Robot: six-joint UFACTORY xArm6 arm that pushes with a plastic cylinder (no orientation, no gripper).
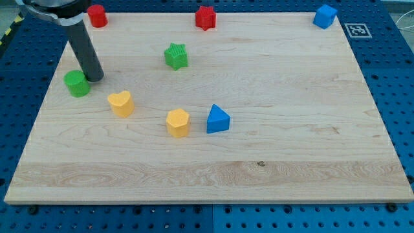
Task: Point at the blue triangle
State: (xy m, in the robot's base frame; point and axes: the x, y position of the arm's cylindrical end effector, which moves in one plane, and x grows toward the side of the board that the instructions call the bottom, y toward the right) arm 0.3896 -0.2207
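The blue triangle [218,120] lies on the wooden board [272,162] near the middle. My tip [96,77] rests on the board at the view's left, just right of the green cylinder [77,83] and touching or almost touching it. The tip is far to the left of the blue triangle. A yellow heart [121,103] and a yellow hexagon [177,122] lie between the tip and the triangle.
A green star [175,56] lies upper left of the middle. A red cylinder [97,15] and a red star [205,17] sit at the top edge. A blue cube [325,15] sits at the top right corner.
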